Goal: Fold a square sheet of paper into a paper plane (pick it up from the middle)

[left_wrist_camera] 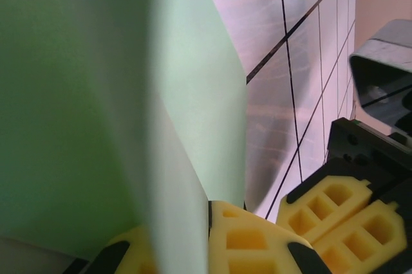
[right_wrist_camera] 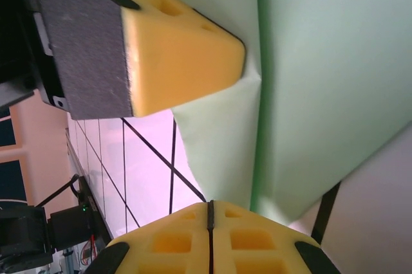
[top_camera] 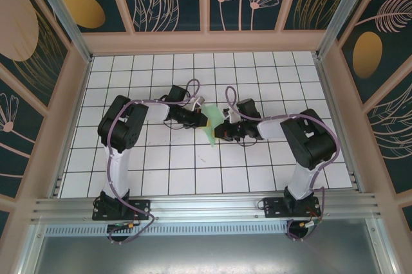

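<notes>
Paper sheet (left_wrist_camera: 77, 94): thin, floppy, tears easily. Left gripper (left_wrist_camera: 187, 226) clamped on its edge; right gripper (right_wrist_camera: 210, 213) closed, not holding it. Best pinched lightly, well inside the edge

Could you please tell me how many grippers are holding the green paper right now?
1: the left gripper pinches the green paper from its left side, the right gripper is closed on nothing.

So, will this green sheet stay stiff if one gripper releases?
Probably floppy: the square sheet of paper puckers where the left gripper pinches it. Likely light, hanging from that gripper. Its fold may add stiffness.
</notes>
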